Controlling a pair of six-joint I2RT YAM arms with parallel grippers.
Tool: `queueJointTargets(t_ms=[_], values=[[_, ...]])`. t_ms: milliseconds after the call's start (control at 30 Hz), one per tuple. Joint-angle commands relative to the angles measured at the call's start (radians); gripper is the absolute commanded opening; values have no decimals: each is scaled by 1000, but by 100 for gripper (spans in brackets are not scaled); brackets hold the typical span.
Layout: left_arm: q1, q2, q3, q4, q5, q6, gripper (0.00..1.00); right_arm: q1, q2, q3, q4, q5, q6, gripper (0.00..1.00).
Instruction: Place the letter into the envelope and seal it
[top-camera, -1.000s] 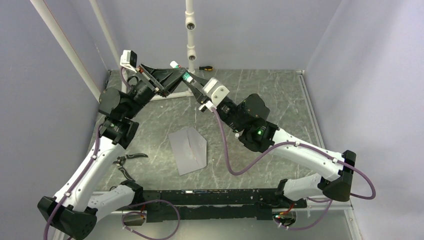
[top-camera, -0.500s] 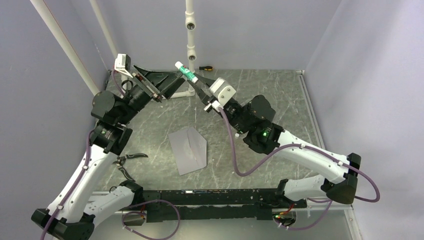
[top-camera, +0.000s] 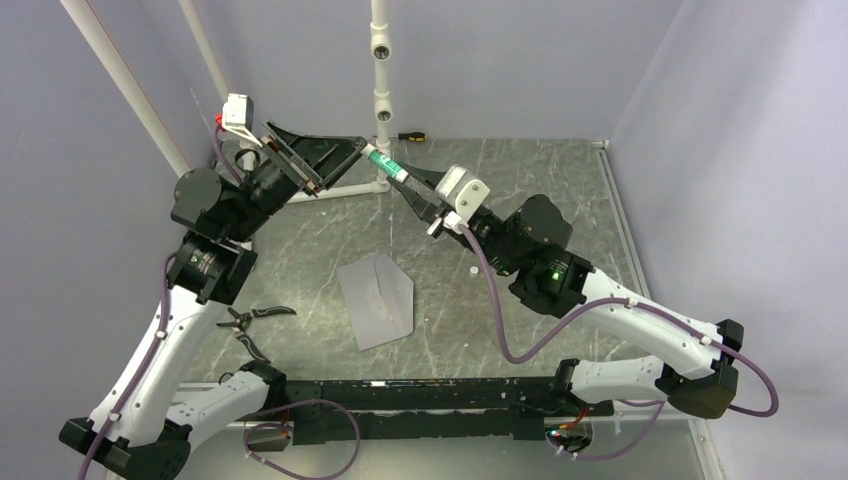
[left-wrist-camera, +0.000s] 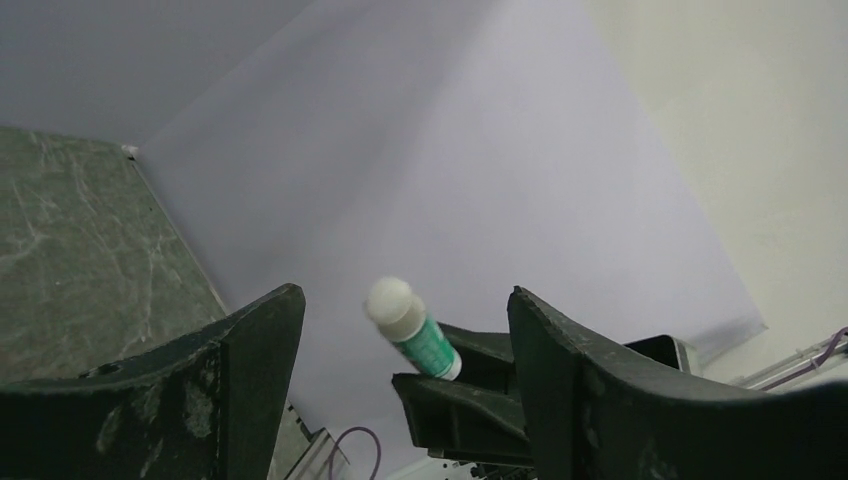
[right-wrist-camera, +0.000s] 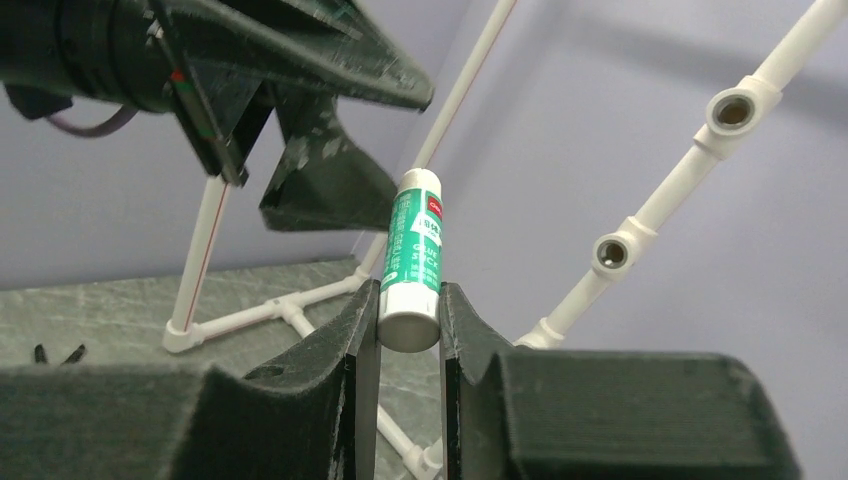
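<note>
The light grey envelope (top-camera: 377, 298) lies flat on the table between the two arms. The letter is not in view. My right gripper (top-camera: 408, 183) (right-wrist-camera: 408, 300) is raised over the back of the table and shut on the bottom end of a green-and-white glue stick (top-camera: 383, 161) (right-wrist-camera: 415, 255). The stick points up and left towards my left gripper (top-camera: 345, 160) (left-wrist-camera: 400, 300). That gripper stands open, its two fingers wide on either side of the stick's white top (left-wrist-camera: 392, 303) without touching it.
A white pipe frame (top-camera: 380, 60) stands at the back, with a screwdriver (top-camera: 410, 135) lying behind it. Black pliers (top-camera: 255, 320) lie by the left arm. Grey walls close in the table on the left, back and right.
My left gripper opened and let go of the glue stick's top, but stayed about where it was. My right arm shifted right and lowered, still holding the stick.
</note>
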Motion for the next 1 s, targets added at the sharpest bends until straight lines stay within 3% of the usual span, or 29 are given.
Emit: queueJointTargets(t_ms=[0,300,500,600,700,967], values=[[5,32,108,-52,68,98,77,0,-26,14,-30,-36,15,0],[5,57,79,-18,131,17,63,0,-23,21,-29,-39,9,0],[5,54,85,-42,128,10,74,0,-30,14,4,-35,15,0],[5,54,86,-36,134,-3,74,0,-26,19,3,-36,15,0],[5,58,79,-20,148,-28,64,0,-16,22,5,-33,12,0],[5,67,90,-44,181,-61,24,-2,2,25,40,-16,13,0]])
